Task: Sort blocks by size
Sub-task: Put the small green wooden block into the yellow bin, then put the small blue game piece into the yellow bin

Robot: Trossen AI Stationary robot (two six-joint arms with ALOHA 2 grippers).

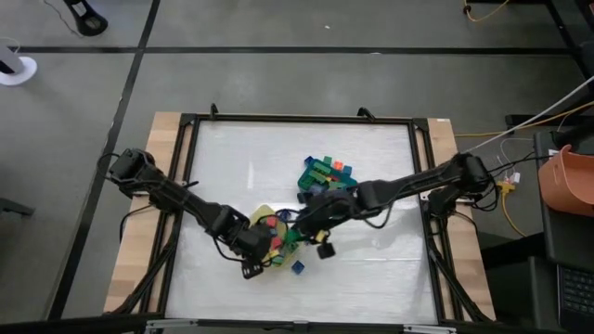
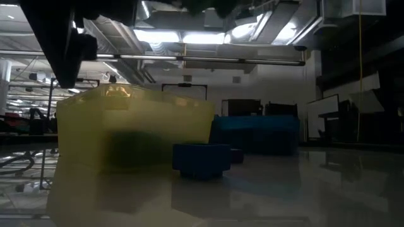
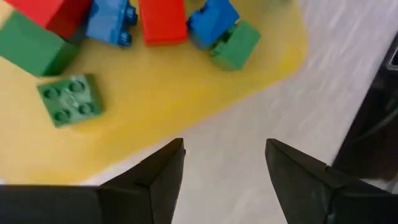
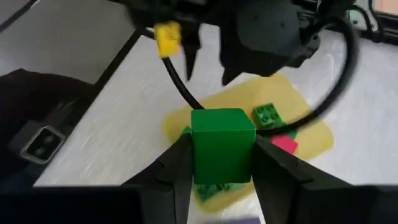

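Observation:
A flat yellow tray [image 1: 263, 215] lies near the table's front middle and holds several blocks: green [image 3: 68, 99], red [image 3: 163, 22] and blue [image 3: 211, 18]. A teal-blue tray [image 1: 309, 178] behind it holds more blocks [image 1: 329, 170]. One blue block [image 1: 297, 267] lies loose on the table in front of the yellow tray; it also shows in the low view [image 2: 201, 157]. My right gripper [image 4: 221, 168] is shut on a green cube [image 4: 222, 140] above the yellow tray. My left gripper [image 3: 224, 149] is open and empty over the bare table beside the yellow tray's near edge. My right gripper pinches the green cube by two opposite side faces [image 4: 198, 155] between its two fingers. The fingers slant downward toward the yellow tray [image 4: 311, 134]. The cube sits upright in the hold, its flat top showing, lifted clear above the tray.
The two arms stand close together over the yellow tray; my left arm's wrist [image 4: 261, 31] shows right behind the held cube. A black frame [image 1: 190, 130] borders the white table top. The yellow tray's wall [image 2: 132, 132] and the teal-blue tray [image 2: 255, 132] show in the low view.

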